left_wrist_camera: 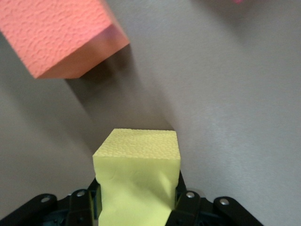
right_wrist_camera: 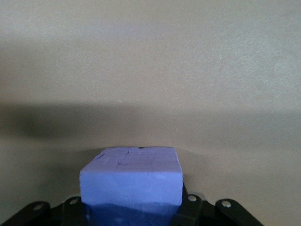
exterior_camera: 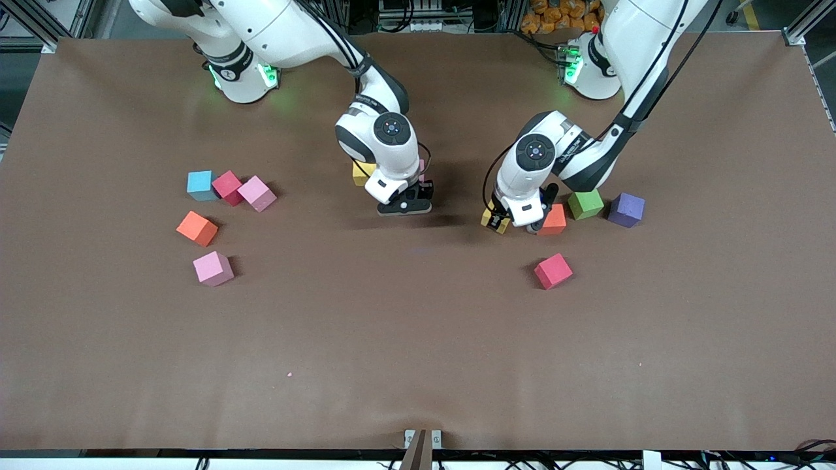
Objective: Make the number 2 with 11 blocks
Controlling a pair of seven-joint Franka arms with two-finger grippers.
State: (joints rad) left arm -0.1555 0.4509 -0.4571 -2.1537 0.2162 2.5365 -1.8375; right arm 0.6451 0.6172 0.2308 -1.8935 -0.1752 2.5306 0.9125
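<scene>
Robot lab; brown table (exterior_camera: 418, 339), aluminium framing (exterior_camera: 806, 23).

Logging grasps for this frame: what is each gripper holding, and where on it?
Left gripper pinches a yellow block by two facing sides. Right gripper holds a purple-blue block the same way.

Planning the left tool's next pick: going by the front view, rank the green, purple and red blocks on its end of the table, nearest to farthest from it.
1. Green block, beside the left tool.
2. Red block, nearer the front camera.
3. Purple block, beside the green one.
</scene>
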